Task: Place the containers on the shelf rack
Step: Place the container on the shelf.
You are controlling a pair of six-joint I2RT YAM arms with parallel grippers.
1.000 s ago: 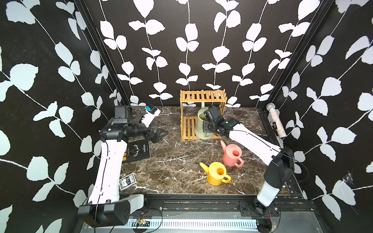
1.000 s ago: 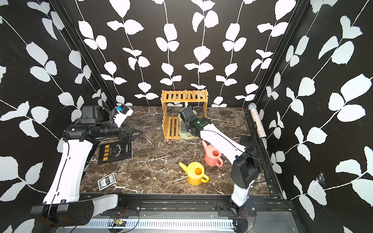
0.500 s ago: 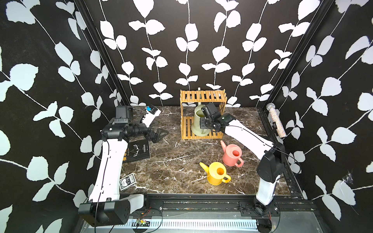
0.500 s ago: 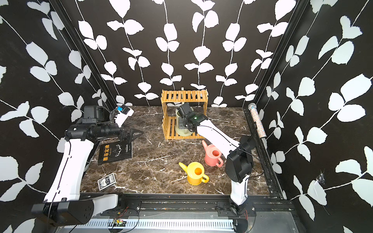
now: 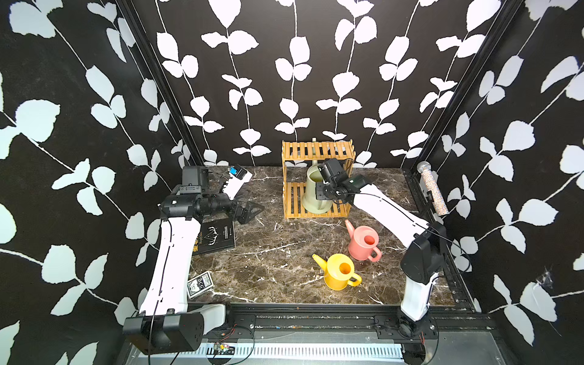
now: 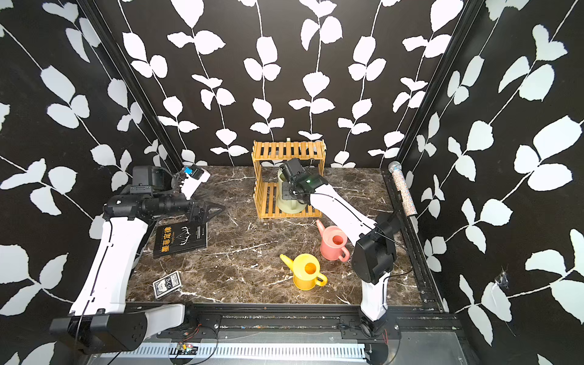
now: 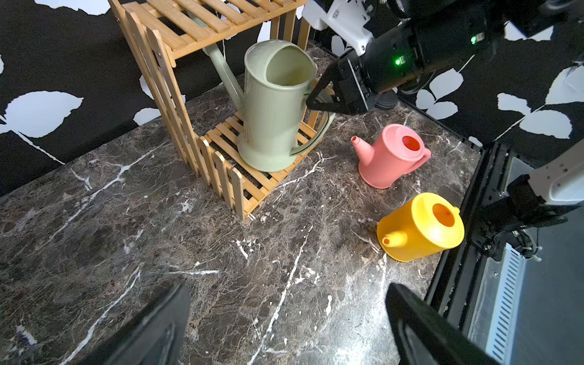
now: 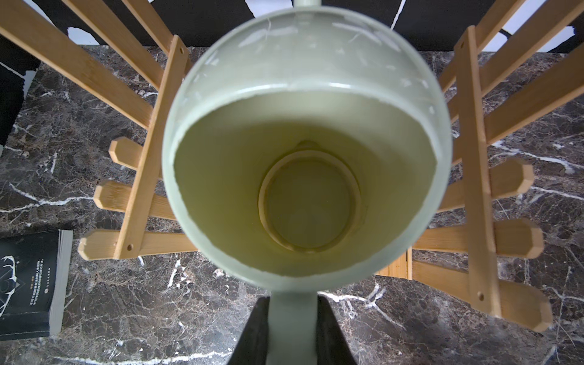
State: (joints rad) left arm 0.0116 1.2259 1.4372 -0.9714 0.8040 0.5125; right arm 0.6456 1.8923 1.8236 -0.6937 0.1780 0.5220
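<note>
**Shelf rack (image 5: 317, 148) holds green watering can (image 5: 311, 192) on its lower tier**
The rack stands at the marble tabletop's (image 5: 268, 252) back edge. The right gripper (image 8: 292, 331) pinches the can's handle, while the left gripper (image 5: 249, 211) hangs spread near the left edge, by a book (image 6: 181, 238) titled "墨菲定律". The pink watering can (image 5: 363, 243) and yellow watering can (image 5: 339, 271) stand front right, and a "BCG" card deck (image 6: 167, 283) lies front left.
</note>
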